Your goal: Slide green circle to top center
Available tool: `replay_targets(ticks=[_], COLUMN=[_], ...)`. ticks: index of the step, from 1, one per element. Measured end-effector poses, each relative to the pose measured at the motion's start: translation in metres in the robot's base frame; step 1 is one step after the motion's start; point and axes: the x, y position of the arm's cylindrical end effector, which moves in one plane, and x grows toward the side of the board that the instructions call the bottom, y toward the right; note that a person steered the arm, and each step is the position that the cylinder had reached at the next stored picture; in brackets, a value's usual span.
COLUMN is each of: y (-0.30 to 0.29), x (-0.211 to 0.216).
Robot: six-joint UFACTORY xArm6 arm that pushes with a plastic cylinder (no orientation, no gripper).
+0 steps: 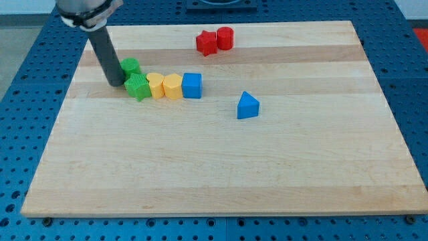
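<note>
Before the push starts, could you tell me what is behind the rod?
The green circle sits just behind the rod, its left edge covered. My tip stands left of the green star.

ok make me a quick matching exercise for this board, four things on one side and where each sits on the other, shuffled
Things
1. my tip
2. red blocks
3. blue triangle
4. blue cube

Places
A. alone, toward the view's right of the row
B. the view's right end of the row of green and yellow blocks
C. near the view's top, about centre, two side by side
D. at the view's left of the green circle, right beside it

Pairs: 1-D, 2-C, 3-A, 4-B
</note>
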Motion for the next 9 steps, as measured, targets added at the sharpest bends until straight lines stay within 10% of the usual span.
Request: replay_targets(ticks=[9], y=[0.133], x=[-0.057])
